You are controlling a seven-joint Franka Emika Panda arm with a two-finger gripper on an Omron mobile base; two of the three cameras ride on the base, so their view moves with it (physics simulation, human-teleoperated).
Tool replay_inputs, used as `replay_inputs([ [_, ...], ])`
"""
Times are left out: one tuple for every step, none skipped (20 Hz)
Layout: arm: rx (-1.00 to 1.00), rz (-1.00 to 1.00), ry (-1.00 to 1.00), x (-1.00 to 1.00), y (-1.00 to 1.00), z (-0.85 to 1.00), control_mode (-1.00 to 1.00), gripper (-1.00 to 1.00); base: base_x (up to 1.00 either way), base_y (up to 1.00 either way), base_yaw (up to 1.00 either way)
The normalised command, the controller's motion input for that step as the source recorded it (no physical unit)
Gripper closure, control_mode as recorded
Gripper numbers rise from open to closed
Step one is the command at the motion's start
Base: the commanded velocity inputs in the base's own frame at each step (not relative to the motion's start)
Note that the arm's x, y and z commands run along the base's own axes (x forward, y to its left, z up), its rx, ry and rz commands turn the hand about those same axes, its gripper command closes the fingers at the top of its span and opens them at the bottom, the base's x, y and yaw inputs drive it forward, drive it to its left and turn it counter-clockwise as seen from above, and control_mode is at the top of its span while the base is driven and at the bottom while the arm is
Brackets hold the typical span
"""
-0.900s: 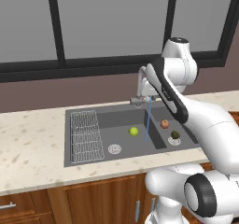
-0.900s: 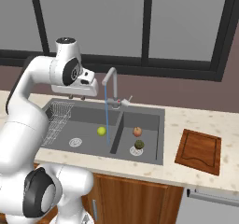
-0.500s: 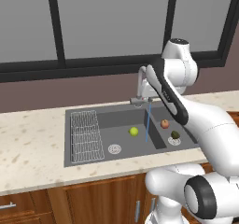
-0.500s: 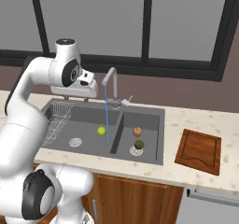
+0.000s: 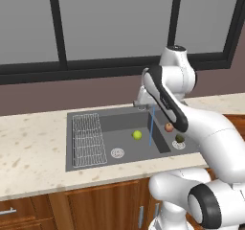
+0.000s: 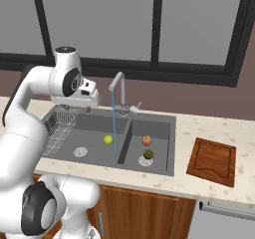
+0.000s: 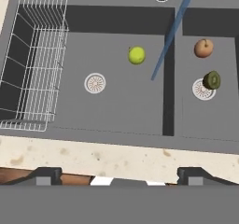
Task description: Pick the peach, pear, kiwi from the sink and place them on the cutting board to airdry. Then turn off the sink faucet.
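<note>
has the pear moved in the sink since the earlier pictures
No. In the right base view the pear lies in the same spot in the left basin, just left of the water stream and up-right of the drain, as before.

A home kitchen; a speckled stone counter [image 6: 209, 129] holds a dark double-basin sink [image 6: 164, 148] with gooseneck faucet [image 6: 118, 88] (water running); wooden cabinets [image 5: 95, 207] below, a wide dark-framed window [image 6: 157, 29] behind
</note>
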Motion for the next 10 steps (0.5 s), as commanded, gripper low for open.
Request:
replay_inputs([
  [0.01, 0.0, 0.0, 0.0, 0.08, -0.27, -1.0, -1.0, 0.0, 0.0, 0.0],
  [0.01, 0.0, 0.01, 0.0, 0.05, -0.31, -1.0, -1.0, 0.0, 0.0, 0.0],
  [0.0, 0.0, 0.0, 0.0, 0.0, -0.32, -1.0, -1.0, 0.0, 0.0, 0.0],
  [0.0, 0.0, 0.0, 0.0, 0.0, -0.34, -1.0, -1.0, 0.0, 0.0, 0.0],
  [0.0, 0.0, 0.0, 0.0, 0.0, -0.35, -1.0, -1.0, 0.0, 0.0, 0.0],
  [0.0, 0.0, 0.0, 0.0, 0.0, -0.33, -1.0, -1.0, 0.0, 0.0, 0.0],
  [0.0, 0.0, 0.0, 0.0, 0.0, -0.31, -1.0, -1.0, 0.0, 0.0, 0.0],
  [0.0, 0.0, 0.0, 0.0, 0.0, -0.32, -1.0, -1.0, 0.0, 0.0, 0.0],
  [0.0, 0.0, 0.0, 0.0, 0.0, -0.28, -1.0, -1.0, 0.0, 0.0, 0.0],
  [0.0, 0.0, 0.0, 0.0, 0.0, -0.29, -1.0, -1.0, 0.0, 0.0, 0.0],
])
